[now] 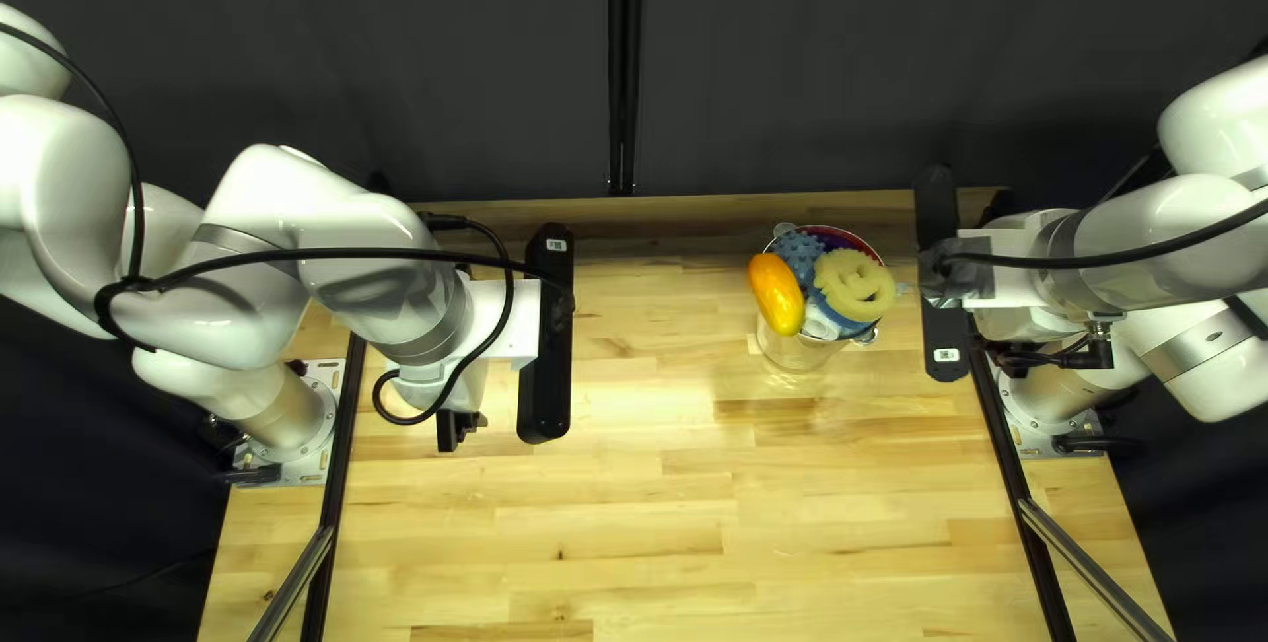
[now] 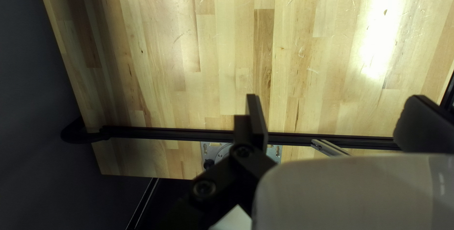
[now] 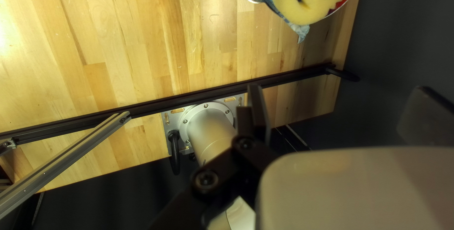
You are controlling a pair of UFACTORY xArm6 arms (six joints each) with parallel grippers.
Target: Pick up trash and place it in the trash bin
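A clear bin (image 1: 789, 352) stands toward the table's far side in the top left view, filled to its rim. On top are an orange-yellow oblong piece (image 1: 777, 295), a blue spiky piece (image 1: 798, 254) and a pale yellow curled piece (image 1: 855, 285). My left gripper (image 1: 458, 429) is well to the bin's left, and my right gripper (image 1: 1044, 359) to its right. The left wrist view has my left gripper (image 2: 338, 116) open over bare wood. Open too is my right gripper (image 3: 341, 112), with the curled piece (image 3: 307, 0) and blue wrapping (image 3: 279, 10) beyond it.
Dark rails (image 1: 333, 510) run along both table sides, with metal bars (image 1: 1090, 570) near the front corners. A dark curtain (image 1: 766, 74) hangs behind the far edge. Bare wood (image 1: 634, 510) shows between the arms.
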